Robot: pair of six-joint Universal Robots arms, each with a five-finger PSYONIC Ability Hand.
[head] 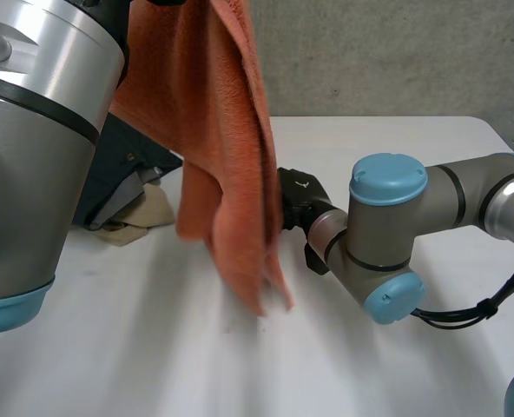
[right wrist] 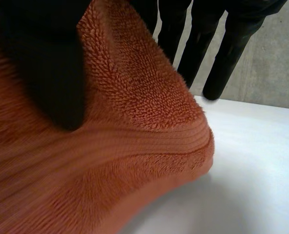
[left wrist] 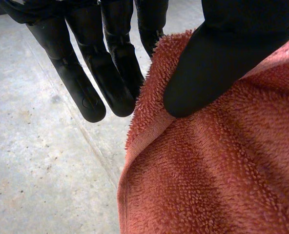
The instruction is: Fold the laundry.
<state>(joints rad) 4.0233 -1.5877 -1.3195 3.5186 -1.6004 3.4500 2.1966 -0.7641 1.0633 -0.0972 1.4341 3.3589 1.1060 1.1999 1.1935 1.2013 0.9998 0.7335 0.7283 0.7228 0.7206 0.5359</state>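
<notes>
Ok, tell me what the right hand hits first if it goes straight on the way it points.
The orange towel: the right hand pinches it, thumb on one face, fingers behind. Beyond it the line seems to run toward the dark blue cloth by the left arm, but depth is unclear.

Towel (head: 227, 148) top cut off; right hand (head: 299, 201) half hidden behind it
</notes>
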